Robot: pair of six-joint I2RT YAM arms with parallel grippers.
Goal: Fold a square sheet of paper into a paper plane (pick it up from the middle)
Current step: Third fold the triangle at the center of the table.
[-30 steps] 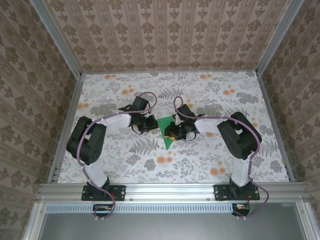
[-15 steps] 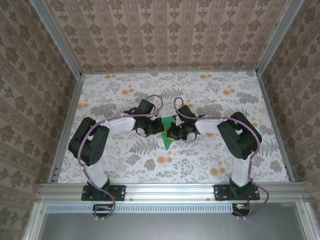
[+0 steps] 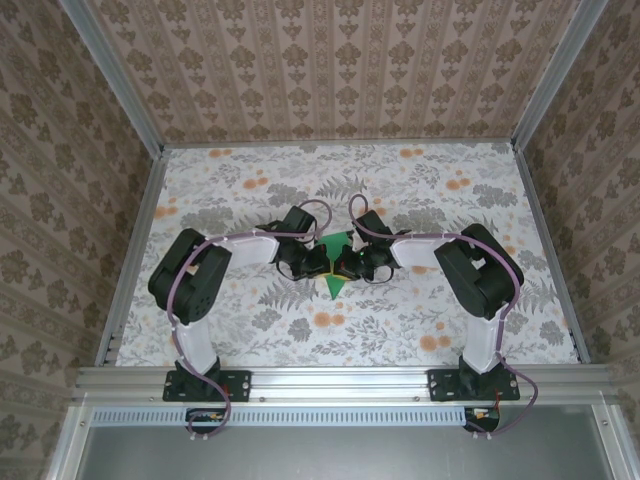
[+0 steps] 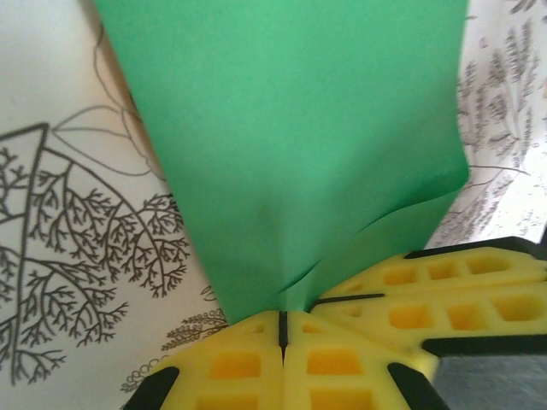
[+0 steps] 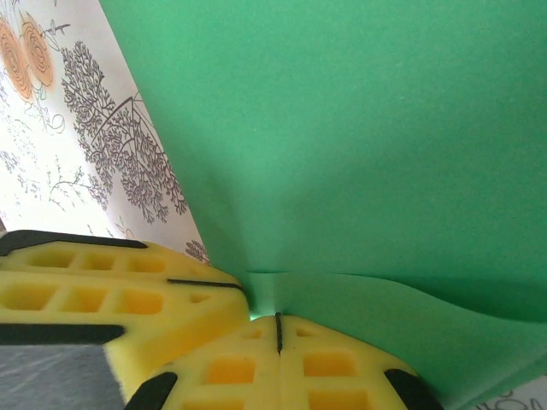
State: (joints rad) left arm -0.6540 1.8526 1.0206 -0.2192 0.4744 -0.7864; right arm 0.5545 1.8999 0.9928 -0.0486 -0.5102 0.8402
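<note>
On the floral table [image 3: 420, 330], the left gripper [image 4: 282, 323] and right gripper [image 5: 279, 323] each clamp the green paper [image 3: 333, 283], jaws closed. Opposed pulling could tear it.

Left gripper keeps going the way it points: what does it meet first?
The green paper that the left gripper pinches; just past it, probably the right gripper, though depth is unclear.
</note>
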